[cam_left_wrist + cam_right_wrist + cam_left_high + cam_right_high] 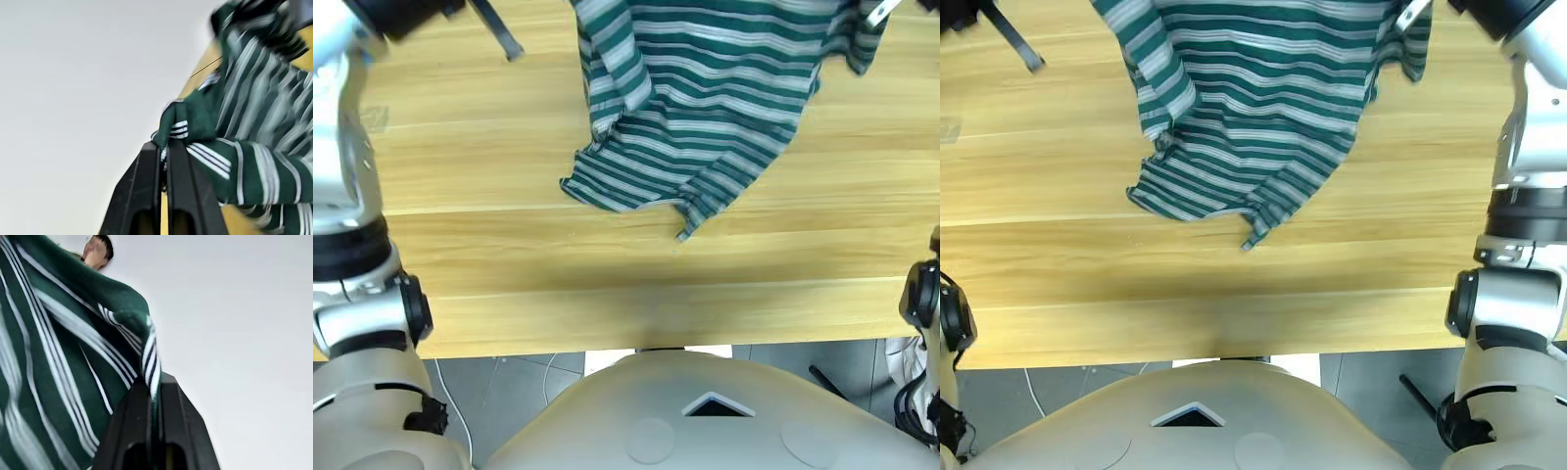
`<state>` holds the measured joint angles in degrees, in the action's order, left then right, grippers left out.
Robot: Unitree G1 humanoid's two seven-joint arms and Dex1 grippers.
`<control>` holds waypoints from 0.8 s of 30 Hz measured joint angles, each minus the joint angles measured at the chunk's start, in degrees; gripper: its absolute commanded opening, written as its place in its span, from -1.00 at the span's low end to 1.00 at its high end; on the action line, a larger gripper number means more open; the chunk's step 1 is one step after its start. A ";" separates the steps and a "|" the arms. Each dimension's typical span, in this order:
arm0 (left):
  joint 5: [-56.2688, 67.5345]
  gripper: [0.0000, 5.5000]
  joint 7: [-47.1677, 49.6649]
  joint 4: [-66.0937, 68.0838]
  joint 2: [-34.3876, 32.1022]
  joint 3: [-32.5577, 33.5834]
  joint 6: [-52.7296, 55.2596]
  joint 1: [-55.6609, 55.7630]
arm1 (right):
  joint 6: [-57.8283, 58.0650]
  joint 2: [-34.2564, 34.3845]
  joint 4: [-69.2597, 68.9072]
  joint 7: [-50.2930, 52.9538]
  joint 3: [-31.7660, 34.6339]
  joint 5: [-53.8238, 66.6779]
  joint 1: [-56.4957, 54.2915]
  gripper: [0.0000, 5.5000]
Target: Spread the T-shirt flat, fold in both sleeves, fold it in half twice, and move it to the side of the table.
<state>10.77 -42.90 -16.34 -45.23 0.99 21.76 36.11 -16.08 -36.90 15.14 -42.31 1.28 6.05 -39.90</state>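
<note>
Green-and-white striped T-shirt (705, 108) in soft rumpled folds on wooden table (489, 196)

A light wooden plank table (509, 294) bears the bunched lower hem of a green-and-white striped T-shirt (705, 127) near its middle.

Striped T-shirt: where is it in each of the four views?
Left eye: green-and-white striped fabric T-shirt top centre-right, draping onto light wooden table.
Right eye: T-shirt top centre.
Left wrist: pinched in left claw.
Right wrist: pinched in right claw.
Shared landmark: the shirt's lowest corner resting on the table.
</note>
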 measured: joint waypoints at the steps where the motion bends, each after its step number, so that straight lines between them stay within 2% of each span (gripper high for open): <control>1: 0.05 -1.00 -0.67 0.63 -1.04 0.13 0.94 0.66 | 0.45 0.00 -0.37 -1.91 0.30 2.17 -0.86 -1.00; 4: 3.71 -1.00 -8.02 -4.75 -5.44 1.33 1.88 -4.62 | 6.19 -1.51 -9.05 -12.22 0.80 14.10 2.29 -1.00; 6: 9.35 -1.00 -15.24 -12.66 -7.99 2.74 1.81 -15.40 | 13.19 -4.86 -18.57 -21.62 0.85 24.07 11.67 -1.00; 10: 20.11 -1.00 -23.25 -24.95 -11.39 7.05 4.07 -27.40 | 25.43 -11.76 -33.02 -31.80 3.15 38.39 25.58 -1.00; 15: 34.07 -1.00 -22.98 -32.85 -12.99 12.01 10.90 -31.09 | 37.50 -16.57 -41.67 -37.54 6.74 52.32 31.27 -1.00; 18: 36.97 -1.00 -25.70 -34.16 -15.44 12.50 12.86 -34.46 | 40.67 -17.64 -42.44 -39.31 3.90 50.80 33.17 -1.00; 19: 35.28 -1.00 -26.27 -33.03 -16.30 10.54 12.60 -34.41 | 39.50 -17.54 -41.23 -39.07 0.93 45.73 32.43 -1.00; 21: 27.26 -1.00 -25.38 -27.29 -16.59 4.13 10.84 -29.98 | 34.59 -15.08 -33.51 -35.64 -3.62 34.00 27.75 -1.00; 24: 11.64 -1.00 -20.25 -11.00 -13.55 -5.74 6.52 -15.64 | 24.07 -9.06 -15.32 -26.77 -7.65 18.67 13.34 -1.00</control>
<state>22.41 -63.15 -27.34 -58.79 -4.75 28.27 20.48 7.98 -45.96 -0.18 -69.08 -6.37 24.73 -26.56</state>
